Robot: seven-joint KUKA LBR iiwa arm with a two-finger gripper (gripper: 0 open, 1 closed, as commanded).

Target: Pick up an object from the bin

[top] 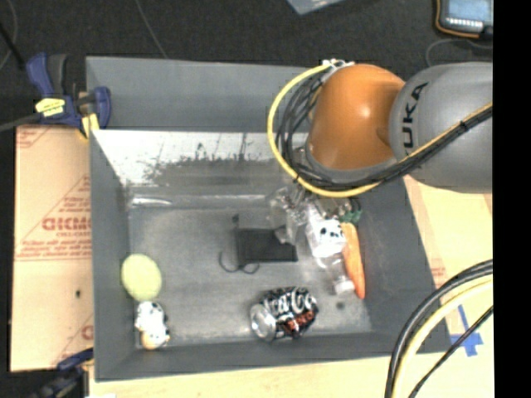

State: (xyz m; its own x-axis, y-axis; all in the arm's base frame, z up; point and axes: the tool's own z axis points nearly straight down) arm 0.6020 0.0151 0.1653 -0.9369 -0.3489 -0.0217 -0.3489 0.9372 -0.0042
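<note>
My gripper (289,208) hangs under the arm's orange cover, low over the bin's right-centre. Just below and to its left a flat black rectangular thing (264,245) with a thin cord lies on the floor. Close on its right sits a white toy with black patches (325,239), and an orange carrot-shaped thing (354,260) lies lengthwise beside that toy. The gripper's lower part is partly hidden by the cover and cables, and I see nothing held in it.
A crushed black, red and white can (284,312) lies near the front wall. At the left are a yellow-green ball (142,276) and a small white-and-black animal toy (152,325). The arm and its cables cover the bin's back right.
</note>
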